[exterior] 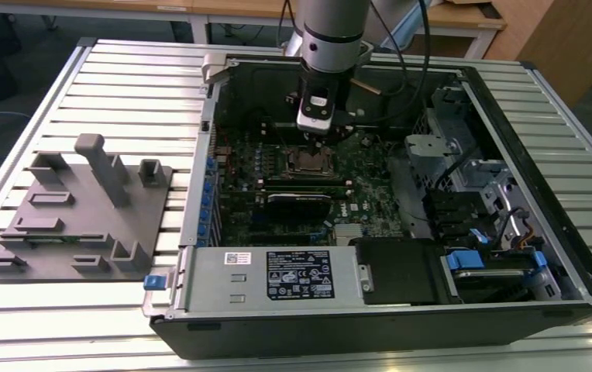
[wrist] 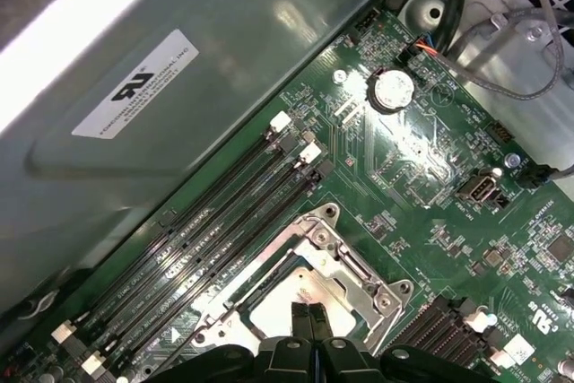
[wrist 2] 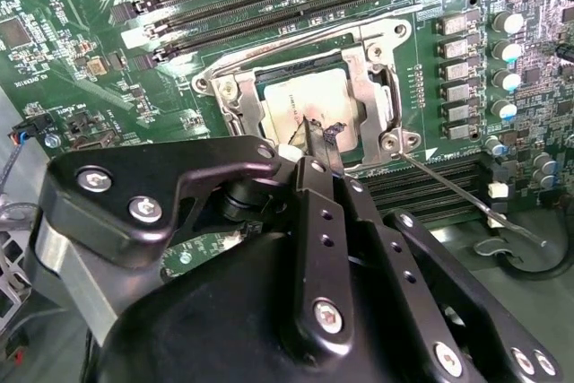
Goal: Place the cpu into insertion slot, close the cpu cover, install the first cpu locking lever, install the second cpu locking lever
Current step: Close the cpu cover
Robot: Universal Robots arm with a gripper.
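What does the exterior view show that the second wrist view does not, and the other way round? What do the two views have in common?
The exterior view adds the whole open computer case on a slatted table, a grey fixture block at the exterior view's left, and the power supply. The second wrist view adds close detail: the cpu cover lying over the cpu, and a thin lever sticking out beside it. Both show the green motherboard and the gripper, fingers together, just above the cpu.

One cpu point(wrist 2: 300, 100), one cpu cover point(wrist 2: 357, 73), one motherboard point(wrist: 421, 159), eight memory slots point(wrist: 206, 213).
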